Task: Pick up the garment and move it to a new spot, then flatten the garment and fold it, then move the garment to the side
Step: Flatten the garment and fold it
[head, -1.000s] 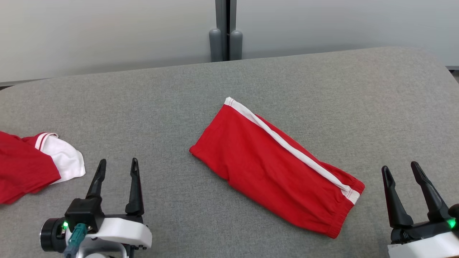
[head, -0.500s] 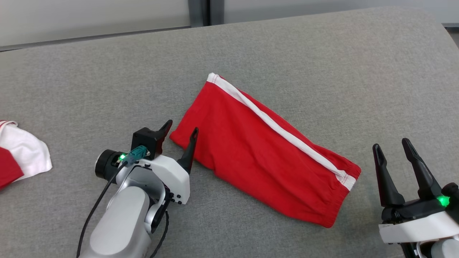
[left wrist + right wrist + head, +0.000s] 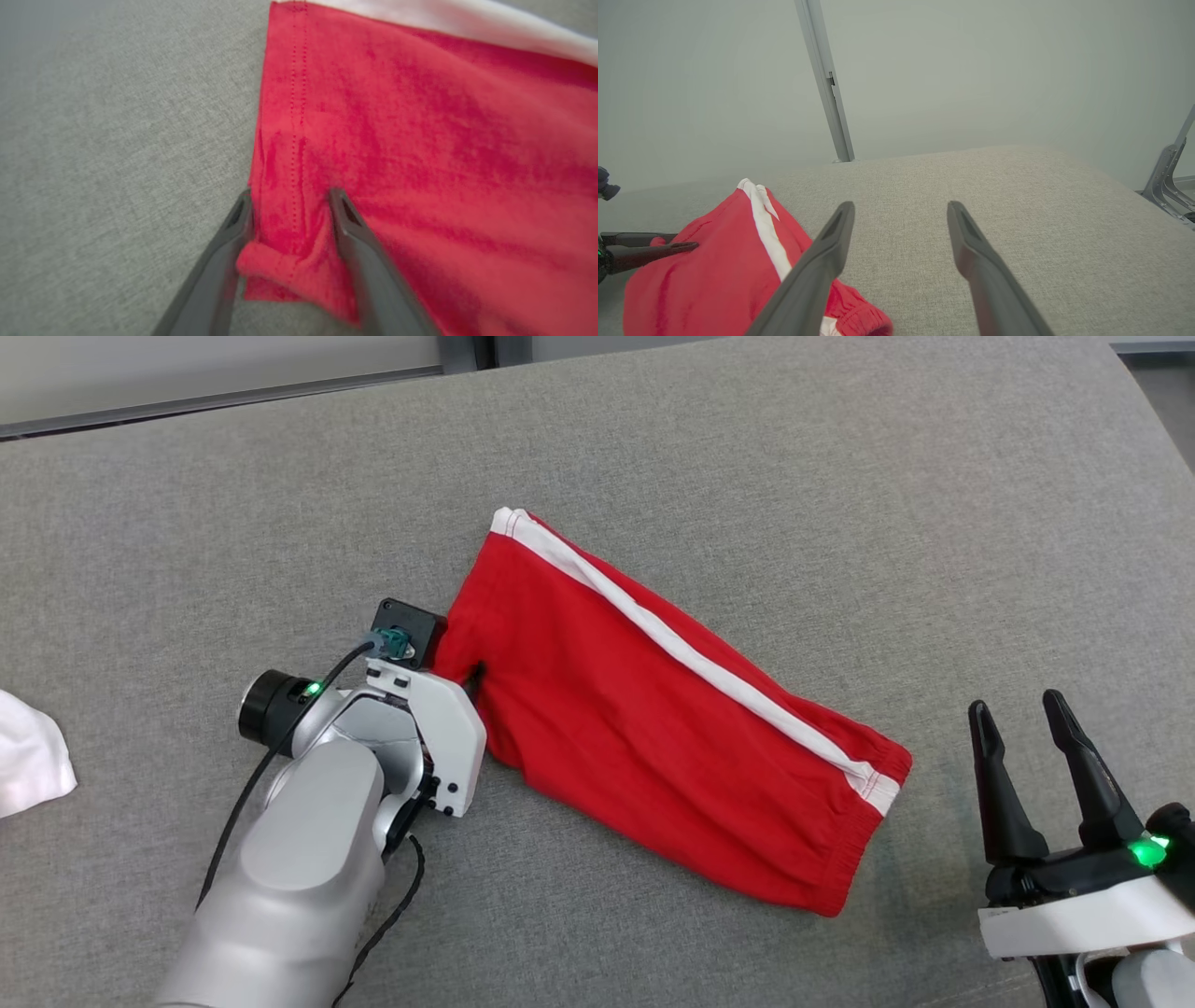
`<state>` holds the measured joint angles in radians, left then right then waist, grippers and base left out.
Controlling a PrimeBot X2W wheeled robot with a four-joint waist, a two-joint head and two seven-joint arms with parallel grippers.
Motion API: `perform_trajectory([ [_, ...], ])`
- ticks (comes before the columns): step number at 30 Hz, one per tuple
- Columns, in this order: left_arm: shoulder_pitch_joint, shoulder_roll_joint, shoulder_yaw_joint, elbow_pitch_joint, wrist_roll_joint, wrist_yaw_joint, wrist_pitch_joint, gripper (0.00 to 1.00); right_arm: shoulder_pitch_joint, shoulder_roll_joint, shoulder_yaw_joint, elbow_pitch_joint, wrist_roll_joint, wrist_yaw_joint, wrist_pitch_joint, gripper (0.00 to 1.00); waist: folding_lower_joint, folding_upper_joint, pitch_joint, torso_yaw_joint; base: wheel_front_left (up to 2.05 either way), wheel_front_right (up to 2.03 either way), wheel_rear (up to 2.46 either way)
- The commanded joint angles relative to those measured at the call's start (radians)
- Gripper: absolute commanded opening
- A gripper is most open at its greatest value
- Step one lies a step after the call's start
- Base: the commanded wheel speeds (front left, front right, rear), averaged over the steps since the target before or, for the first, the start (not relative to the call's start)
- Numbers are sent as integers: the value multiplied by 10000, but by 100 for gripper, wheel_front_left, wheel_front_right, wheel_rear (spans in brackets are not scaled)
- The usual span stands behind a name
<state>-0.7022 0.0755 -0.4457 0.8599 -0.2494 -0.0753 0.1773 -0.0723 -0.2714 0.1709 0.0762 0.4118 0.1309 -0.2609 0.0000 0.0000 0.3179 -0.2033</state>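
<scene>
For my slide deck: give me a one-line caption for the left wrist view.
Left gripper straddles the stitched hem corner of red white-striped shorts on the grey fabric surface.

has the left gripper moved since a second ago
Yes. Judged against the red shorts, the left gripper went forward and right: it was clear of them, and now straddles their left hem corner.

A corner of the garment (image 3: pixel 420 140) is set between the fingers (image 3: pixel 231 242) of the left gripper (image 3: pixel 289 198); the rest is spread ahead and rightward.
</scene>
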Motion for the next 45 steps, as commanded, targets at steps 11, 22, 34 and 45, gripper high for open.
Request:
perform_trajectory([
  [11, 695, -13, 1039, 169, -1193, 800, -937, 0, 166, -58, -317, -121, 45, -3, -43, 100, 0, 0, -244, 300, 0, 0, 0],
  [22, 4316, 289, 1855, -1921, -2101, 1580, -1803, 0, 720, -261, -516, 81, -36, -3, -1, 100, 0, 0, -1231, 1007, 0, 0, 0],
  [34, 6709, 478, 2123, -5940, -1962, 2355, -2731, 100, 1128, -240, -768, -146, -314, -3, 717, 100, 0, 0, -2000, 1155, 0, 0, 0],
  [45, 7218, 1234, 2379, -8139, -1052, 2518, -4186, 100, 1502, -147, -1058, -998, -697, -3, 1714, 100, 0, 0, -2779, 1280, 0, 0, 0],
])
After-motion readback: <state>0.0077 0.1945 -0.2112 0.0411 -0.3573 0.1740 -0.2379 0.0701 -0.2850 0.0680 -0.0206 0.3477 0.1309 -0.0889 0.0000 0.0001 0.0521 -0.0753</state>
